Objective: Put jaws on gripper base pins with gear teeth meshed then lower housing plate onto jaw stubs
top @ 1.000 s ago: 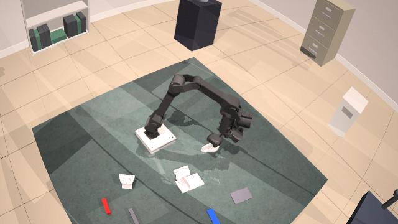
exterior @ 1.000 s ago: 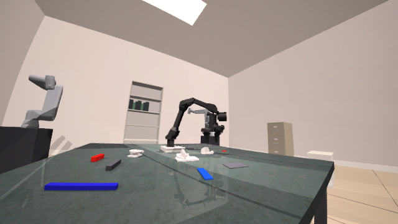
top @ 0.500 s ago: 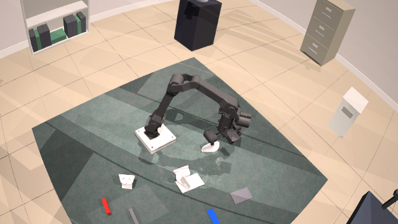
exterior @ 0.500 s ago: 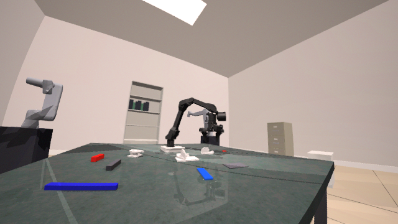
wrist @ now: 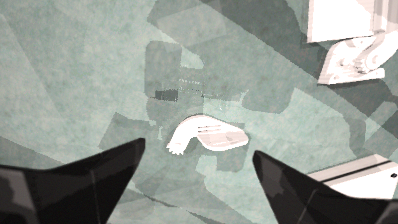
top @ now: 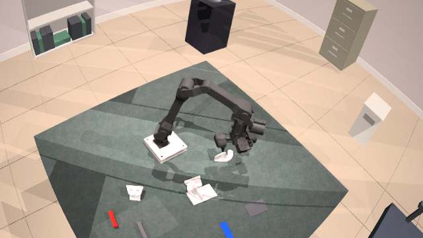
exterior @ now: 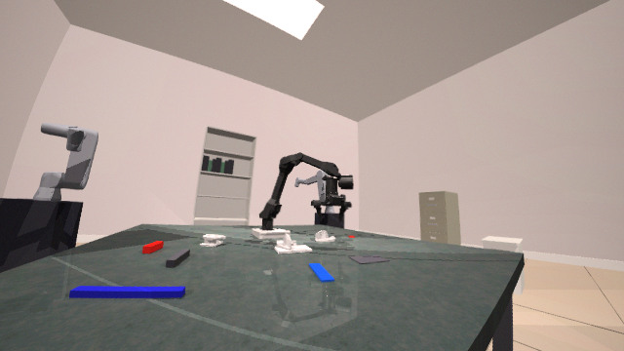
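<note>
While the arm (top: 225, 96) (exterior: 312, 161) arches, jaws (top: 235, 143) (exterior: 331, 204) (wrist: 200, 146) spread, pointing down.

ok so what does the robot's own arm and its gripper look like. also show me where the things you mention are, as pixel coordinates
The arm (top: 211, 86) (exterior: 292, 160) is matte black to dark grey, with chunky rounded joints, straight slim links and a short cylinder jutting out near the wrist. The gripper's (wrist: 199, 146) two jaws are black wedges tapering to narrow, blunt tips.

The curved jaw (top: 224, 156) (exterior: 324, 237) (wrist: 220, 135) is white, the fingers black, the tabletop (top: 109, 132) (exterior: 234, 302) (wrist: 65, 90) mottled grey-green.
</note>
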